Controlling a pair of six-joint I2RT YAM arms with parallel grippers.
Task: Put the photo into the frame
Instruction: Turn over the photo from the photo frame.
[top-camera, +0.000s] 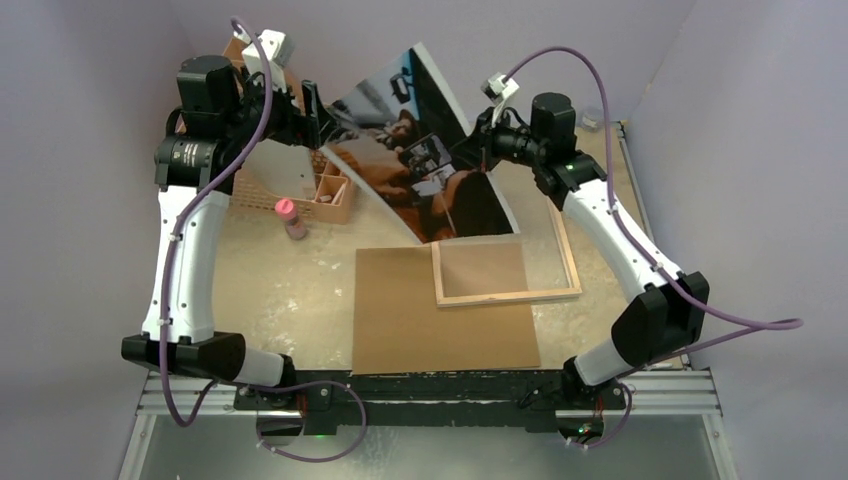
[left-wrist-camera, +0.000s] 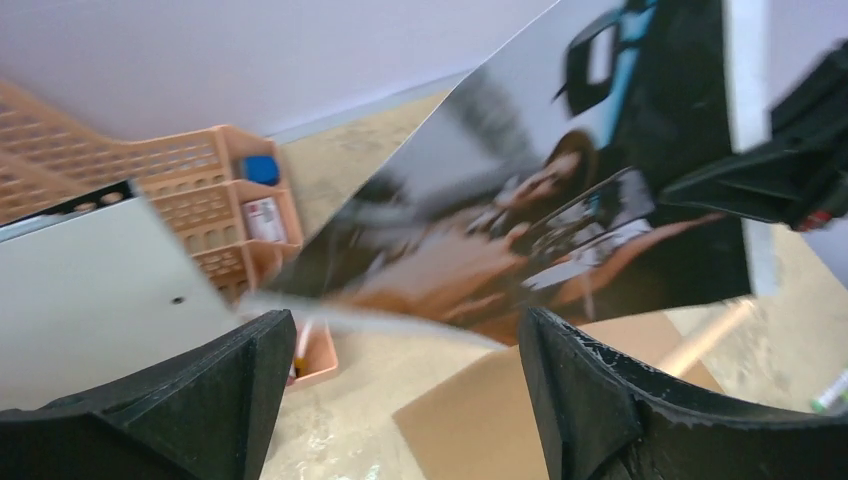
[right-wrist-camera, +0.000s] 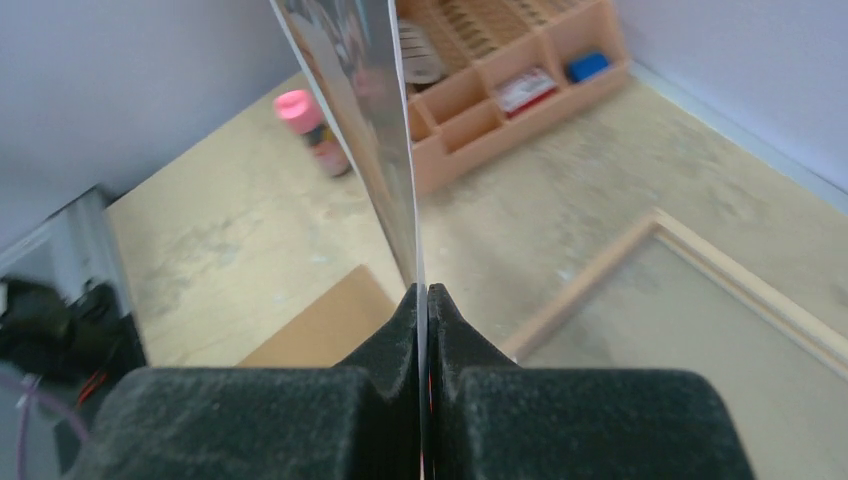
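Wooden frame (top-camera: 510, 297), one, flat on the table (top-camera: 290, 290); photo (top-camera: 420, 150), one, held aloft over its far side.
Right gripper (right-wrist-camera: 427, 295) is closed tight on the photo's right edge. Left gripper (left-wrist-camera: 400, 335) has its jaws spread wide at the opposite edge, pinching nothing. The photo is tilted, picture side toward the arm bases, long axis slanting from high far-left down to near-right. The frame lies below the right gripper and toward the bases, so the right arm is nearer. The frame's left part overlaps the brown fibreboard sheet (top-camera: 400, 310), one. Also a peach organiser (top-camera: 330, 195), one; a pink-capped bottle (top-camera: 290, 215), one.
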